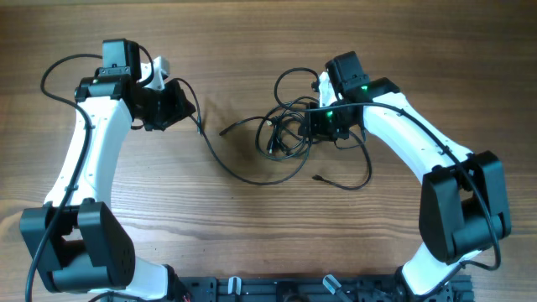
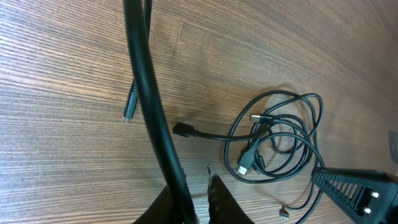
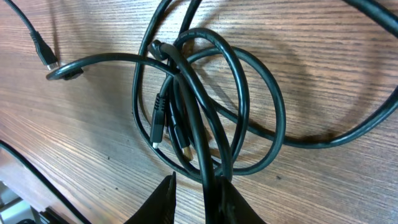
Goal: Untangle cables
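Observation:
A tangle of thin black cables (image 1: pixel 285 130) lies on the wooden table right of centre. It also shows in the left wrist view (image 2: pixel 277 137) and the right wrist view (image 3: pixel 199 106). My right gripper (image 1: pixel 312 126) sits over its right side and is closing on one strand (image 3: pixel 196 186) that rises from the loops. One long cable (image 1: pixel 252 179) curves out of the tangle to the left. My left gripper (image 1: pixel 186 113) is shut on a black cable (image 2: pixel 199 193) that runs up between its fingers. A loose plug end (image 2: pixel 129 106) lies beside it. A silver-tipped plug (image 2: pixel 244 167) lies inside the tangle.
Another free plug (image 2: pixel 181 129) points left out of the tangle. A small plug on a thin cord (image 1: pixel 319 178) lies in front of it. The arms' own thicker wires loop near both wrists. A black rail (image 1: pixel 277 289) runs along the front edge.

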Motion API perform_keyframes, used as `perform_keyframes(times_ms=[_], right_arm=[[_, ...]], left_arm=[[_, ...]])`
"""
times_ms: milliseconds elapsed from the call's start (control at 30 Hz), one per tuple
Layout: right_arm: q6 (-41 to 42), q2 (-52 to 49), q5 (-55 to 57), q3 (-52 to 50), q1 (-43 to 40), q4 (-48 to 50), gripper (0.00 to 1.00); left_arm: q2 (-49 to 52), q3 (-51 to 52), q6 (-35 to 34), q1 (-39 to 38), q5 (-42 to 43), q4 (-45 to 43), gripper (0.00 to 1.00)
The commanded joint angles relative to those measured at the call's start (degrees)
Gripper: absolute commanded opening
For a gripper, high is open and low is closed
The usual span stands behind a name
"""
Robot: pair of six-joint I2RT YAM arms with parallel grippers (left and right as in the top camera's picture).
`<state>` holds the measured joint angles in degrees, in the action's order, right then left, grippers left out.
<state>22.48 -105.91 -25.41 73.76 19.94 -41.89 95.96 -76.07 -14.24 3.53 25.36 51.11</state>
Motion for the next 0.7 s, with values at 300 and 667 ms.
perform_keyframes(times_ms=[300,667], right_arm=[[-1.70,5.53,-14.01,3.15,0.09,12.72,0.04],[-14.84,18.47,-18.49,3.15,-1.55,12.81,0.04]], left_arm=[[0.48,0.44,-1.68,-0.07,0.50,-1.90,0.16],[0.48,0.44,-1.70,-0.07,0.52,-1.86,0.19]])
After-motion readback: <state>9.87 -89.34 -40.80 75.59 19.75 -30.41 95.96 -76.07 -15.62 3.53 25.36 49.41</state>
